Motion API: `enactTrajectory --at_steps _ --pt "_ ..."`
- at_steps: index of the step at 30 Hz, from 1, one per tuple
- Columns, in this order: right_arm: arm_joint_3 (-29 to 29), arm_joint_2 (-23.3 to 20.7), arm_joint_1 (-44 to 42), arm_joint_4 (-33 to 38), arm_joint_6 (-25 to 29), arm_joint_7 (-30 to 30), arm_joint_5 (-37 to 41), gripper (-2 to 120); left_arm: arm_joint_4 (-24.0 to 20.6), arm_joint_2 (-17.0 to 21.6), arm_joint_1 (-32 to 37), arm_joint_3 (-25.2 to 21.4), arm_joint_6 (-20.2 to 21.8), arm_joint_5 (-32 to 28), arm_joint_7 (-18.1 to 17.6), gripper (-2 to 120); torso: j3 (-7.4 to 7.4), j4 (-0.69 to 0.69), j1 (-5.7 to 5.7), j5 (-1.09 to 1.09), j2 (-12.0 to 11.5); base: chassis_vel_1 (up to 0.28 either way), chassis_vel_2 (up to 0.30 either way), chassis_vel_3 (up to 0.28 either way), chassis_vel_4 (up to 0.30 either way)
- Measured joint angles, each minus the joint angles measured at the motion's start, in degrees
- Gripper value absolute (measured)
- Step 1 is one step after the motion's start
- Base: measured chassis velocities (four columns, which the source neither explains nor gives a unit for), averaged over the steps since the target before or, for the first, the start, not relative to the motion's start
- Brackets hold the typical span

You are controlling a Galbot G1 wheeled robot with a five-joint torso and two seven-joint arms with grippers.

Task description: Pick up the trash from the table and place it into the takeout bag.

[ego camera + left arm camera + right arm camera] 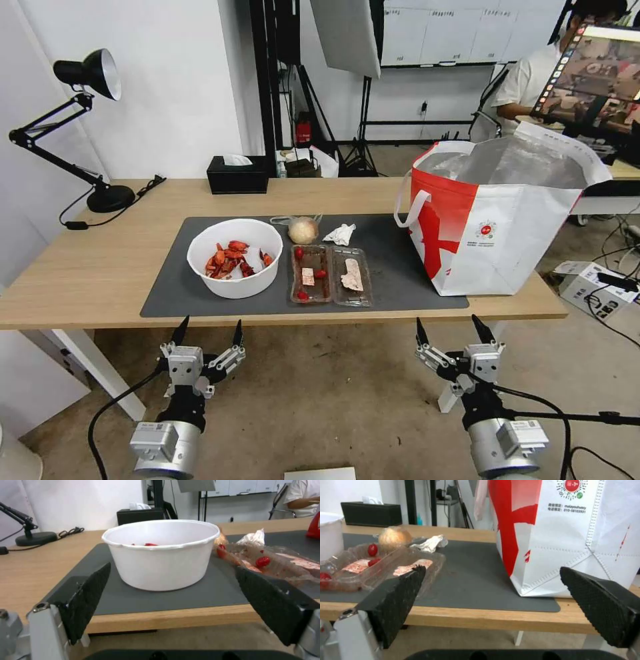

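On the table's (80, 267) dark grey mat (400, 267) lies the trash: a white bowl (235, 257) (160, 553) of red crayfish shells, a clear hinged tray (329, 275) (383, 567) with red scraps, a crumpled tissue (340, 234) (428, 543) and a beige wrapped ball (303, 230) (394, 537). The white and red takeout bag (497, 220) (566, 535) stands open at the mat's right end. My left gripper (208, 331) (173, 600) is open above table height, in front of the table's front edge, facing the bowl. My right gripper (453, 331) (490, 592) is open too, in front of the edge near the bag.
A black tissue box (237, 175) sits at the table's back edge and a black desk lamp (87, 133) with its cord at the back left. Boxes and cables (600, 287) lie on the floor to the right. A person sits behind the bag.
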Motion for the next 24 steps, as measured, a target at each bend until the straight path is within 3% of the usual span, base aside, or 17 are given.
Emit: enactTrajectory --at_steps 24 --pt "0.00 -0.16 0.11 0.00 -0.15 0.00 0.13 100 0.00 0.05 -0.07 -0.01 0.14 -0.17 -0.03 100 0.00 0.00 0.00 0.00 0.00 0.000 0.000 0.000 0.000"
